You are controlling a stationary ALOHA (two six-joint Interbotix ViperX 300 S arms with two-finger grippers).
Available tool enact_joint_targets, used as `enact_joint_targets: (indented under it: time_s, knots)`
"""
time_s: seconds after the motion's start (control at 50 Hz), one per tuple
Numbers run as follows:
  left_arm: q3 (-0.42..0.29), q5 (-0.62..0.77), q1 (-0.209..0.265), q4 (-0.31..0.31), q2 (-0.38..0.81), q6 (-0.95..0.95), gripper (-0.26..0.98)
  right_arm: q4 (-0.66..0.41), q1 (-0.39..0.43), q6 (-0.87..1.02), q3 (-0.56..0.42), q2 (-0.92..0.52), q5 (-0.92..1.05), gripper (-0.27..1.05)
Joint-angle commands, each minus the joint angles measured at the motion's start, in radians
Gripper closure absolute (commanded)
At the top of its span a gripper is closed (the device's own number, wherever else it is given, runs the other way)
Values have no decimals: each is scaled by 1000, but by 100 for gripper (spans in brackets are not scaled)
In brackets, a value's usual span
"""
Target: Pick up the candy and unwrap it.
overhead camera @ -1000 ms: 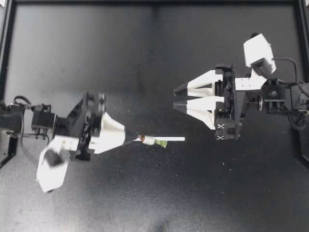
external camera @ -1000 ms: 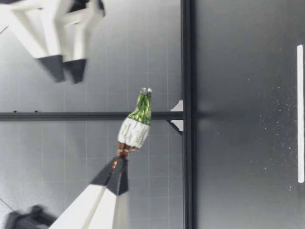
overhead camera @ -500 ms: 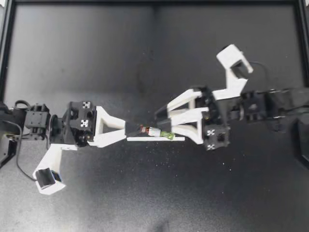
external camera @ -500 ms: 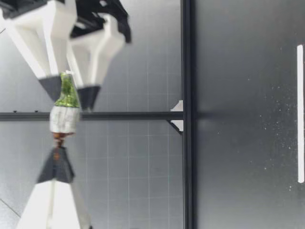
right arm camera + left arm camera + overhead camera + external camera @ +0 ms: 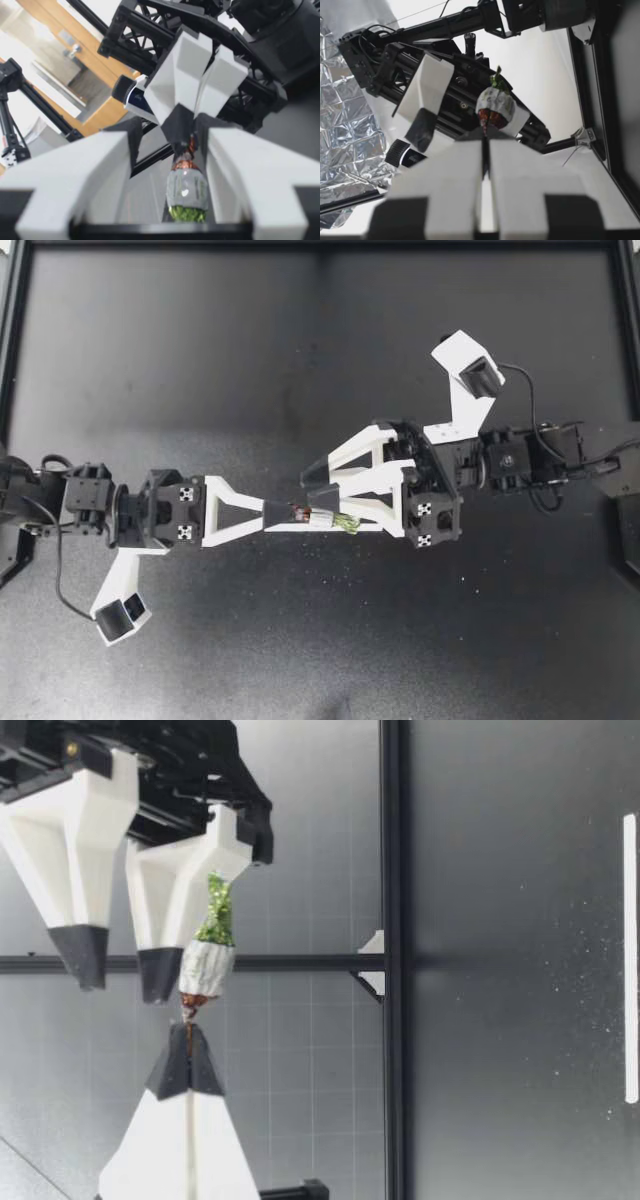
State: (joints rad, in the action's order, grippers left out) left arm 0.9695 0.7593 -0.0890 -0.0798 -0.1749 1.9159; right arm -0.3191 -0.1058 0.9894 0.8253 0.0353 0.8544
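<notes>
The left gripper (image 5: 275,513) pinches the candy (image 5: 322,521) by its twisted brown end, holding it in the air above the bench (image 5: 200,360). The right gripper (image 5: 317,488) is spread, with the candy beside its fingers.

The candy (image 5: 322,519) (silver body, green tail) is held aloft, brown twist pinched in my left pincer (image 5: 272,514), tail beside the spread fingers of my right pincer (image 5: 316,488).
</notes>
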Motion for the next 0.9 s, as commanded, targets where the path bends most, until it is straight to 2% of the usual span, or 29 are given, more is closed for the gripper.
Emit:
enact_joint_targets:
  time_s: [0.0, 0.54, 0.7, 0.8, 0.88]
  knots:
    - [-6, 18, 0, 0, -21, 0, 91, -2, -8, 17, -8, 2, 11, 25]
    - [-3, 43, 0, 2, -38, 0, 91, -6, -9, 74, -3, -29, 11, 26]
    - [-5, 46, 2, 2, -37, 2, 91, -60, -9, 127, -11, -41, 20, 28]
    - [-3, 49, 2, 2, -37, 2, 91, -98, -11, 146, -21, -48, 32, 34]
    - [-5, 52, 2, 2, -37, 2, 91, -120, -11, 150, -32, -55, 34, 45]
